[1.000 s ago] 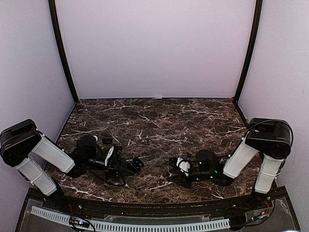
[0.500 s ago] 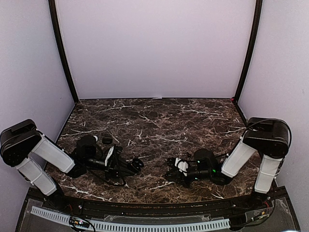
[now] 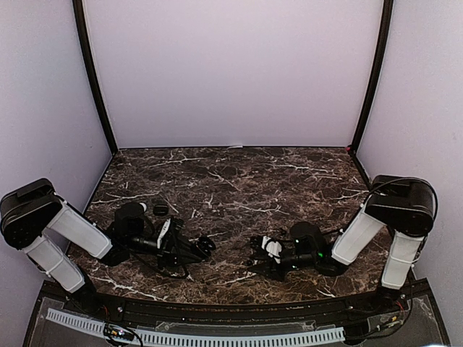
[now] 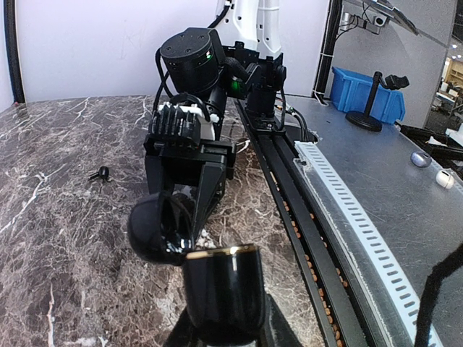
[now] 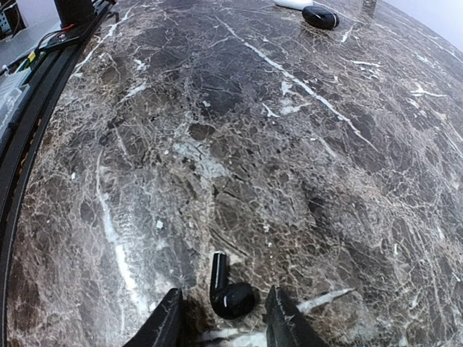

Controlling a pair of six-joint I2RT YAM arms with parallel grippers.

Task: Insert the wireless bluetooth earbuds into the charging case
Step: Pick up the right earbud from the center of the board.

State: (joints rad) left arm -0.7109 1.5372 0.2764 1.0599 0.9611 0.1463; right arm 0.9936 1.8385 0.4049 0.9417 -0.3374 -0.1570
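dark veined marble table [image 3: 239, 181] with a black earbud [image 5: 230, 295] lying on it.

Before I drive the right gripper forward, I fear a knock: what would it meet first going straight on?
Probably the black earbud, lying just ahead of the right gripper, between its fingertips; how close is hard to tell.

R fingers [image 5: 165, 322] cut off at btm edge, black earbud fully in view

The veined marble-look table [image 5: 289, 108] is polished; the black earbud [image 5: 230, 293] and charging case [image 4: 217, 289] are glossy plastic.
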